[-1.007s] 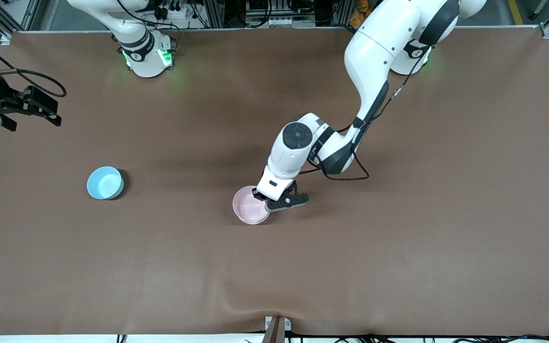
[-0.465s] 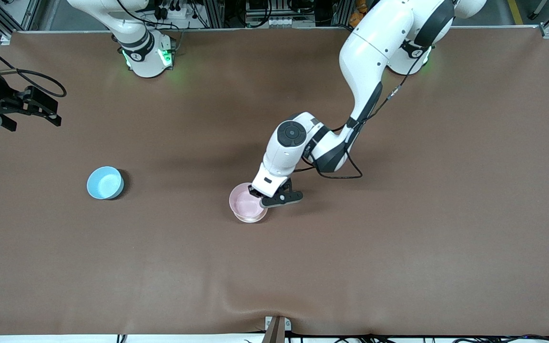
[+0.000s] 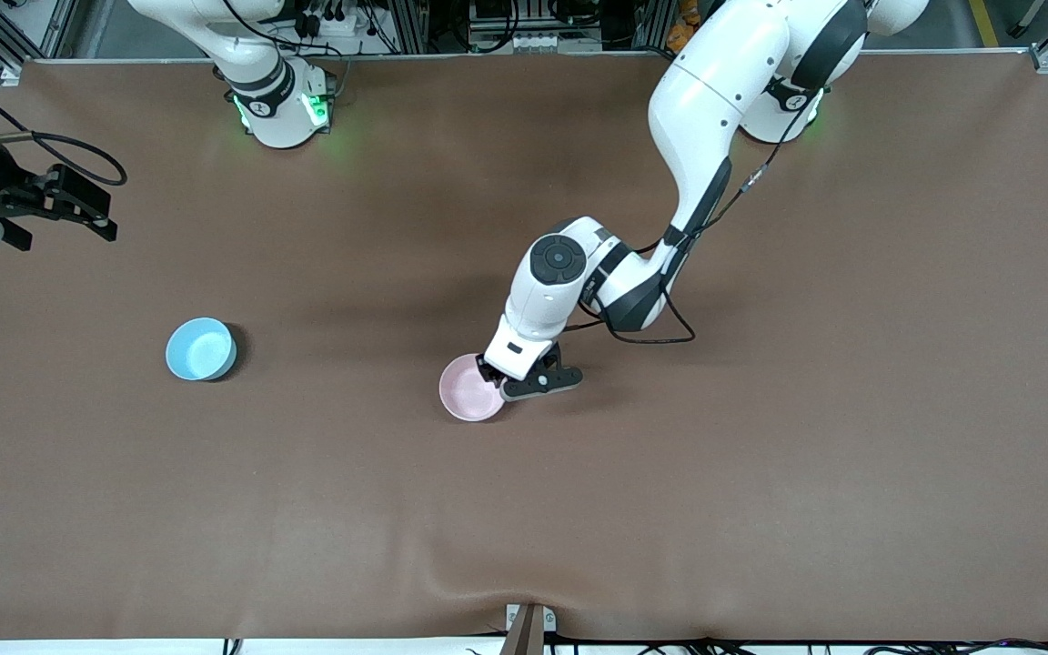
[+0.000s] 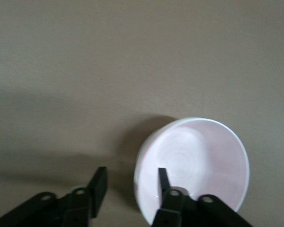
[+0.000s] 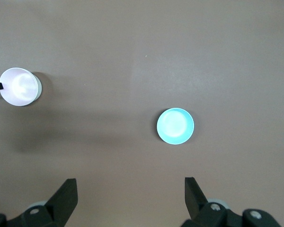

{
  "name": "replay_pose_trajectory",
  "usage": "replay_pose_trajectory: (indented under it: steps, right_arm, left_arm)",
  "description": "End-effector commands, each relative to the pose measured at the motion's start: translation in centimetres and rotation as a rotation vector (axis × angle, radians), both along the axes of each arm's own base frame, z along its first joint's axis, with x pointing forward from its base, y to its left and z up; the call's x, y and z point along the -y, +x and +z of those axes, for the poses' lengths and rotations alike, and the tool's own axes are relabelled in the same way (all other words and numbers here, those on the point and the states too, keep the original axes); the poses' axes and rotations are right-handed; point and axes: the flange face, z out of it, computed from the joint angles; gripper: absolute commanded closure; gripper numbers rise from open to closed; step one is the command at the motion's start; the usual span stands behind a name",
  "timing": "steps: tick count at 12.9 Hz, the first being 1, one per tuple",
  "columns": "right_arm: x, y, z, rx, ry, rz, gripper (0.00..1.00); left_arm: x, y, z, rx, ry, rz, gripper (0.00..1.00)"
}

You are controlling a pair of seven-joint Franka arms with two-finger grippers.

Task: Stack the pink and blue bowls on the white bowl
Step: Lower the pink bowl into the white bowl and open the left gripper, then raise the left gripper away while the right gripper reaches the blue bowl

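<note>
While the left gripper (image 3: 508, 386) sits low at the pink bowl (image 3: 472, 400), its fingers (image 4: 98, 184) are parted astride the bowl's rim, one inside and one outside, not pinching it. The pink bowl rests nested in a white bowl whose wall (image 4: 143, 189) shows under its rim. The right gripper (image 5: 130, 194) waits high at its end of the table, spread wide, with the blue bowl (image 3: 201, 349) on the brown table (image 3: 760, 473) below it.
</note>
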Motion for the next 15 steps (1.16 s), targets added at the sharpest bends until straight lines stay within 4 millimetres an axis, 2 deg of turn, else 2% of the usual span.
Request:
replay_pose_trajectory:
  steps: [1,2,4,5,7,8,9,10,11,12,15]
  right_arm:
    - [0.3,0.3,0.4,0.003,0.012,0.008,0.00]
    - [0.5,0.3,0.3,0.001,0.012,0.005,0.00]
    - [1.1,1.3,-1.3,-0.027,0.004,-0.004,0.00]
    - [2.6,1.8,-2.1,-0.038,0.004,-0.031,0.00]
    - [4.1,2.8,-4.1,-0.075,-0.006,-0.055,0.00]
    - [5.5,3.1,-4.9,-0.087,-0.005,-0.076,0.00]
    - [6.4,3.5,-5.8,-0.102,-0.002,-0.093,0.00]
    - [7.5,4.2,-7.5,-0.131,-0.001,-0.108,0.00]
    - [9.3,4.4,-8.3,-0.142,0.003,-0.130,0.00]
    - [10.6,5.1,-10.4,-0.168,0.010,-0.133,0.00]
    - [12.9,5.9,-15.8,-0.200,0.028,-0.140,0.00]
  left_arm:
    - [-3.2,1.4,9.4,-0.015,0.059,0.042,0.00]
    - [-6.7,2.9,13.5,-0.039,0.083,0.083,0.00]
    - [-11.7,3.5,20.9,-0.066,0.115,0.090,0.00]
    - [-15.4,4.3,24.0,-0.075,0.131,0.085,0.00]
    - [-21.6,4.9,28.6,-0.104,0.141,0.016,0.00]
    - [-24.5,5.1,30.4,-0.127,0.118,0.024,0.00]
    - [-26.6,4.6,32.0,-0.142,0.122,0.035,0.00]
    - [-28.7,4.1,33.4,-0.159,0.133,0.039,0.00]
    - [-31.0,3.9,34.4,-0.172,0.142,0.024,0.00]
    - [-33.2,3.6,35.0,-0.175,0.148,0.008,0.00]
    - [-40.5,2.4,36.9,-0.160,0.152,-0.002,0.00]
